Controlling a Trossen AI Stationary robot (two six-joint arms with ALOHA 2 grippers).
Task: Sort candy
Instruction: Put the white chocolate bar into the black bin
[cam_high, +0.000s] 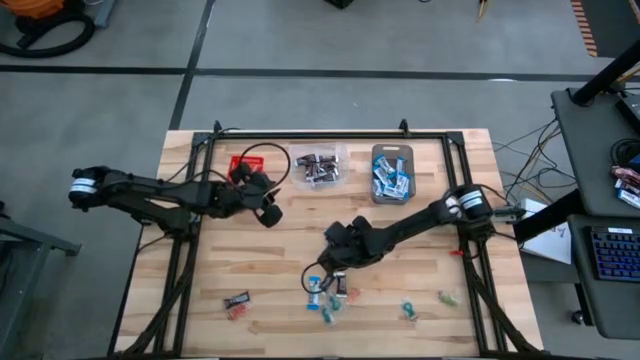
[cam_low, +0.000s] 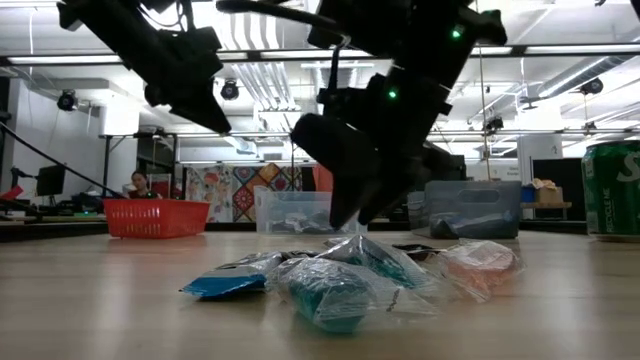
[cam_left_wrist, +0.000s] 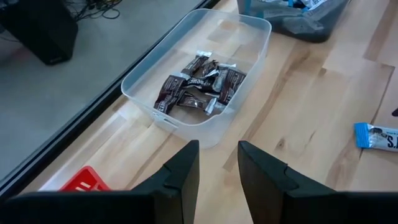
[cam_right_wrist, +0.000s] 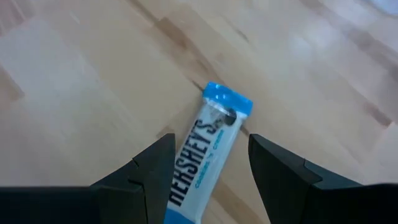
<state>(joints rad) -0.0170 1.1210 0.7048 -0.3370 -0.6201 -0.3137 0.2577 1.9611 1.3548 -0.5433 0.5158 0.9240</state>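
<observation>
On the left of the pale wooden plank table (cam_high: 200, 300), the left gripper (cam_left_wrist: 217, 180) hovers just in front of the small red mesh bin (cam_high: 240, 163), its two dark fingers a narrow gap apart with nothing between them. Right of the red bin along the far edge sits the clear plastic bin (cam_left_wrist: 249, 28), holding a heap of dark brown wrapped chocolates (cam_left_wrist: 198, 90), and next to it the grey bin (cam_high: 392, 170) filled with blue-and-white wrapped bars (cam_high: 391, 181). Near the front left lies a lone dark wrapped sweet (cam_high: 237, 298) with a tiny red sweet (cam_high: 235, 313) just beside it. At the table's middle the right gripper (cam_right_wrist: 205, 165) hangs low with its fingers partly open, one on each side of a blue-and-white wrapped Hershey's bar (cam_right_wrist: 208, 146) lying flat on the wood, not clamped. Just in front of it lies a loose cluster of blue, teal and red wrapped sweets (cam_high: 327, 298). Farther right lie a teal sweet (cam_high: 408, 310) and a green one (cam_high: 447, 298), apart.
</observation>
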